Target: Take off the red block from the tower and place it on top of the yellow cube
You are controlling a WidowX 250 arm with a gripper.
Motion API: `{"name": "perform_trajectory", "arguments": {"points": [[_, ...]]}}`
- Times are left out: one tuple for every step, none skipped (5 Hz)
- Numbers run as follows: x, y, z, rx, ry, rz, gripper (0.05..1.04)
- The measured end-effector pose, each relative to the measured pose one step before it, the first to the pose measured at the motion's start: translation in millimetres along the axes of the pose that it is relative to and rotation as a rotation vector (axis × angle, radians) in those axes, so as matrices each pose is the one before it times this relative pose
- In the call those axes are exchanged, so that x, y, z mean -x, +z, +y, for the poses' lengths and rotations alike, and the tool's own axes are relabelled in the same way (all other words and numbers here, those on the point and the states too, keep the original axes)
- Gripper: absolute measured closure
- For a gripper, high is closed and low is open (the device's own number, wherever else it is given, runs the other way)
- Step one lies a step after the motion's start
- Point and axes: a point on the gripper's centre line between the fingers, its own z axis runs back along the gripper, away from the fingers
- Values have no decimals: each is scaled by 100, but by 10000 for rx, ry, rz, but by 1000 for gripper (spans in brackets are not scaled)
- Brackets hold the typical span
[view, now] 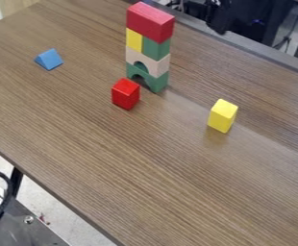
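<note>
Camera view: the long red block (150,22) lies across the top of the tower (157,66), while the upright yellow block (223,116) stands well apart on the worktop (145,168); whether the hand is released or clenched, I cannot tell. For a clean removal, the hand should come down level, pinch the long block squarely across its narrow width, then lift straight up without dragging at the pieces beneath.
</note>
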Motion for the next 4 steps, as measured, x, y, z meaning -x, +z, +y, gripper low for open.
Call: {"name": "perform_trajectory", "arguments": {"points": [[1315, 89, -69, -73, 376, -44, 84], [1258, -171, -64, 33, 367, -56, 84], [1183, -158, -9, -2, 353, -70, 84], [834, -670, -105, 42, 108, 24, 84]]}}
